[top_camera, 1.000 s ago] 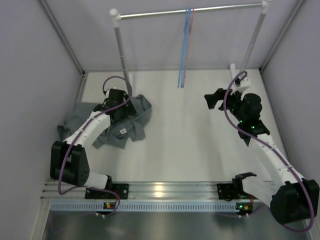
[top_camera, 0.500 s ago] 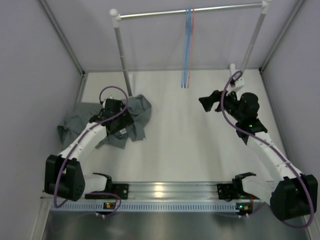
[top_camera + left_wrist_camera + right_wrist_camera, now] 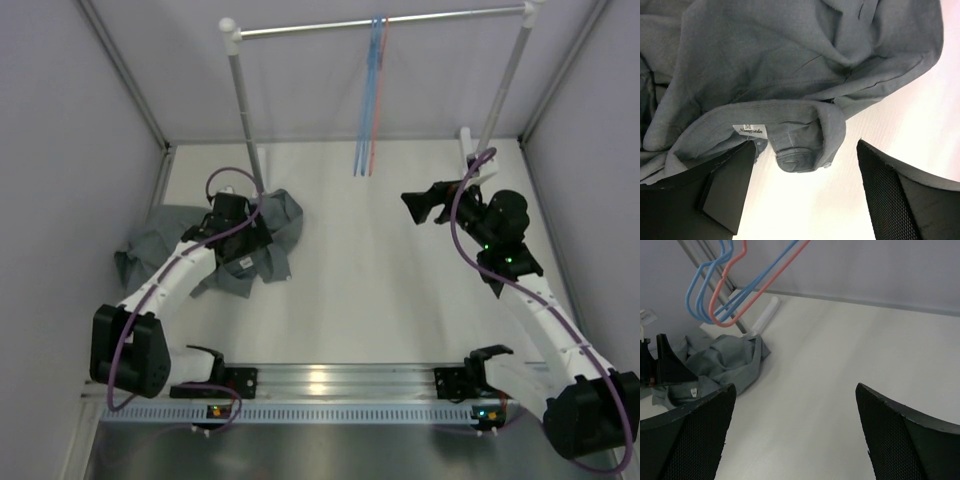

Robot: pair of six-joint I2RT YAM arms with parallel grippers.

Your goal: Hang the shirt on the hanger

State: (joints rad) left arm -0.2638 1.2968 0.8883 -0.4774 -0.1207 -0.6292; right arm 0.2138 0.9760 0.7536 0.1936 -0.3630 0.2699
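Observation:
The grey shirt (image 3: 165, 250) lies crumpled on the table at the left. My left gripper (image 3: 252, 245) is open just above its collar. In the left wrist view the collar with its white neck label (image 3: 749, 129) lies between and just beyond the fingertips, and my left gripper (image 3: 800, 192) holds nothing. The shirt (image 3: 790, 55) fills the upper part of that view. The pink hanger (image 3: 374, 95) hangs from the rail at the back, beside blue hangers. My right gripper (image 3: 420, 205) is open and empty in mid-air, below and to the right of them. The right wrist view shows my right gripper (image 3: 795, 435), the pink hanger (image 3: 714, 292) and the shirt (image 3: 720, 365).
Light blue hangers (image 3: 364, 100) hang against the pink one; they also show in the right wrist view (image 3: 692, 290). The rail (image 3: 420, 17) rests on two posts, left (image 3: 242, 110) and right (image 3: 503, 90). Grey walls close in both sides.
My left arm has moved slightly, and its gripper sits over the shirt's collar. My right gripper has shifted slightly. The hangers sway a little on the rail.

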